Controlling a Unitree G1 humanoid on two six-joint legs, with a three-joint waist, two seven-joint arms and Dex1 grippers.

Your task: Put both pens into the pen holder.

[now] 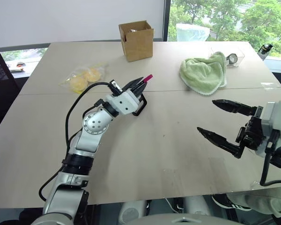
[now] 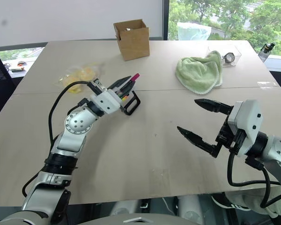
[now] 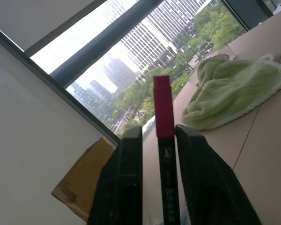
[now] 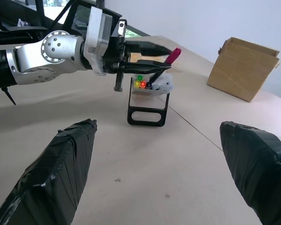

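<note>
Pen holder (image 4: 148,101) sits mid-surface (image 1: 178,154), just short of the seam. Left tool (image 1: 139,84) hangs right over it, fingers loosely flanking the pink-capped pen (image 1: 147,78), tip angled toward 1 o'clock. Right tool (image 1: 225,123) is spread wide at 4 o'clock over bare room near the front edge.

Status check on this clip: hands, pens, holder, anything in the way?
Left hand over pen holder, fingers either side of pink-capped pen. Right hand open, holding nothing. Cardboard box and green towel stand apart from holder.
</note>
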